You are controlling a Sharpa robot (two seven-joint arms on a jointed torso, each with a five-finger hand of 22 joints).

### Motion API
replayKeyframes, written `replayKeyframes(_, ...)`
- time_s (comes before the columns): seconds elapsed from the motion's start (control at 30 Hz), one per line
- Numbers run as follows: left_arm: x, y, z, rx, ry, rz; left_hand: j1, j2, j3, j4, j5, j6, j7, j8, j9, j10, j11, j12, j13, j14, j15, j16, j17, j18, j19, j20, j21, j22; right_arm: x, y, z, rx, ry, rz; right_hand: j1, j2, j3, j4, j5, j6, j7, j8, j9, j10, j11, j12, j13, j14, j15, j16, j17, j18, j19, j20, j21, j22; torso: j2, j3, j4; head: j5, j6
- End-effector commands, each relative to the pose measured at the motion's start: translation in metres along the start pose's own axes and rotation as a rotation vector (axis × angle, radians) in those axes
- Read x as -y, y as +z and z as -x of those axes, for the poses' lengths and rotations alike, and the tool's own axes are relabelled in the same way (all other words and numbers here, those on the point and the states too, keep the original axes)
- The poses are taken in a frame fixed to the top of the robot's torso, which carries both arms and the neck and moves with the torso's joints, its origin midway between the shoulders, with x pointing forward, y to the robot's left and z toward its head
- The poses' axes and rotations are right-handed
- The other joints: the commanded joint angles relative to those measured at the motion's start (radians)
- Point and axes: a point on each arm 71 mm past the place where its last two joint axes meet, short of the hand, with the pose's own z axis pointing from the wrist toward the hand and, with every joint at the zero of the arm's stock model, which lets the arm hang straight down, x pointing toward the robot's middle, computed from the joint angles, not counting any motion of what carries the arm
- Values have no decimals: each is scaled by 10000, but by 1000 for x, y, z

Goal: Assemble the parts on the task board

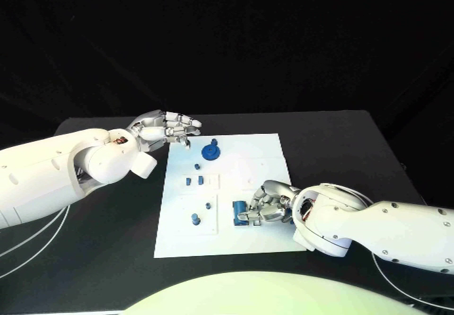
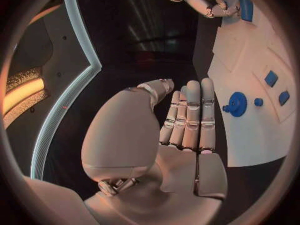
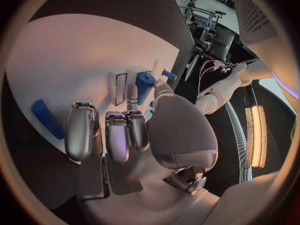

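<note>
My right hand pinched a blue part on the board near its lower middle. Small, stiff, probably slippery; best held by its sides. My left hand hovered empty, fingers apart.

Parts on task board

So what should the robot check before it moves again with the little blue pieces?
1. Right silver hand holds the blue block-shaped piece: cannot tell; its fingers are at the piece, the grip is hidden.
2. Left silver hand free: ok, fingers apart, nothing in it.
3. Left hand clear of the round blue knob piece: ok, beside it, not touching.
4. White flat task board lies flat on the black table: ok.
5. Small blue pieces mid-board untouched: ok.
</note>
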Motion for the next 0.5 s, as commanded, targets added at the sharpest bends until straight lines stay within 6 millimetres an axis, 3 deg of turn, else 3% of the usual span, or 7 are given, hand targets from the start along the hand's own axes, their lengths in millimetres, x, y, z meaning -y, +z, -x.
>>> replayKeyframes(0.03,1,0,-2,-207,-14,-25,-62,27,2,-31,56,-79,177,55,-8,-53,1,60,-8,-50,15,-58,-15,145,-50,37,-41,-3,-1,0,0,-1,-284,105,69,-26,58,17,35,-19,-30,-4,-12,341,-48,22,1578,885,-47,-13,1826,-121,343,-31,-49,1976,-7,-6,-14,1,-20)
replayKeyframes(0.5,1,0,-1,-203,-8,-5,-65,31,5,-30,57,-81,177,60,-12,-56,1,64,-12,-51,15,-58,-16,145,-52,38,-43,-4,0,-2,0,-82,-571,127,767,-222,384,-14,58,-14,-47,-91,-102,328,-62,-10,1578,883,-59,-17,1820,-117,335,-41,-75,1971,-5,-6,-13,17,-22)
